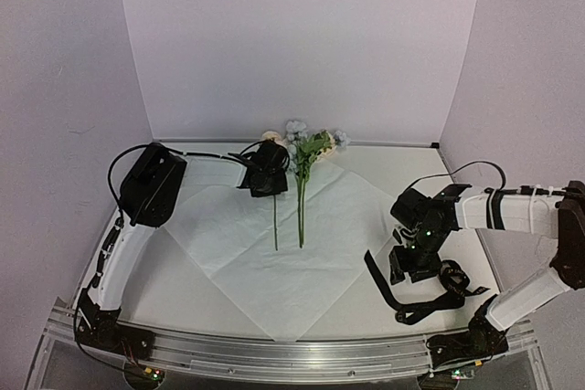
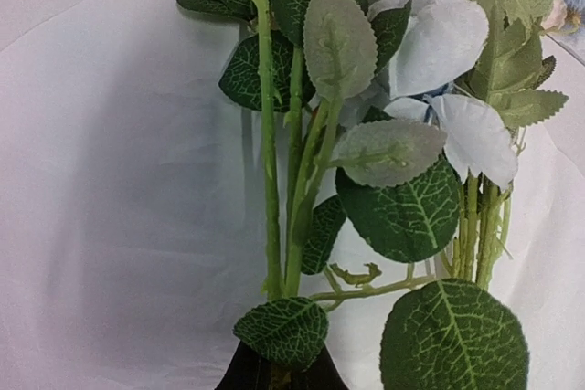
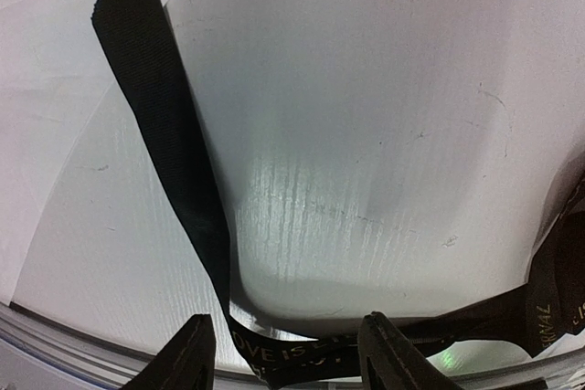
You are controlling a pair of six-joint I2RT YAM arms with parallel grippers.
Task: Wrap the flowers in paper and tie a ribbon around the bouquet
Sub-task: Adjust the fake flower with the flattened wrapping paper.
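Up near the top centre of the overhead view, the left claw [image 1: 269, 180] is pressed together. In its own wrist view the dark tips [image 2: 279, 374] meet at the bottom edge, right where a thin green stem and a small leaf run in, so it appears to be pinching one stem of the flowers [image 1: 306, 148]. Outward from that grip, the stems climb the wrist frame to leaves and pale blooms [image 2: 439, 43], all against the white paper [image 2: 110, 226].

From above, the bunch lies with its long axis running top to bottom of the frame. The blooms sit at the paper's far corner and the stem ends point down toward the middle of the sheet [image 1: 274, 289], which lies as a diamond on the worktop [image 1: 411, 175]. The left arm is plainly the nearer one to the flowers.

At lower right, the right claw [image 1: 416, 260] hangs spread, its fingers [image 3: 187, 358] standing apart with the black ribbon [image 3: 164, 134] crossing the gap between them, not gripped as far as I can tell. The ribbon [image 1: 430, 303] lies loose just off the paper's right corner, well apart from the stems. My reading is that wrapping has not begun.
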